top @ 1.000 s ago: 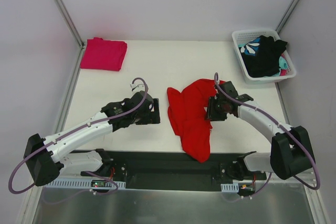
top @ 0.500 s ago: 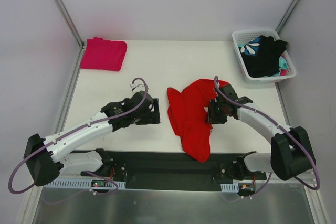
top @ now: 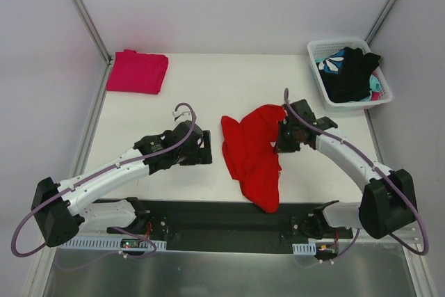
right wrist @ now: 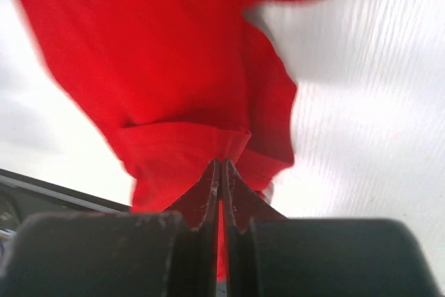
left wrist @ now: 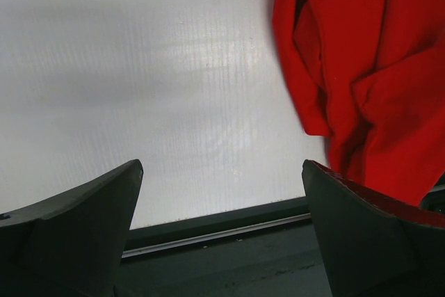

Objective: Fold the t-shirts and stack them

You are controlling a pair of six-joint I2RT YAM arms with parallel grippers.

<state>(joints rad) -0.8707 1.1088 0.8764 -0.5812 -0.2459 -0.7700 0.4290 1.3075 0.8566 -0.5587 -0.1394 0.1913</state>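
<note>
A crumpled bright red t-shirt lies in the middle of the white table and hangs a little over its near edge. My right gripper is shut on the shirt's right side; in the right wrist view the red t-shirt has a hem pinched between the closed fingertips. My left gripper stands open just left of the shirt, apart from it. In the left wrist view the red t-shirt fills the upper right. A folded magenta-pink t-shirt rests at the far left corner.
A white basket at the far right holds a black garment and a teal-and-white patterned one. Metal posts rise at both far corners. The dark front rail runs along the near table edge.
My right gripper has closed on the red t-shirt's right side and lifted it slightly away, drawing the cloth in. The left arm has not moved.
</note>
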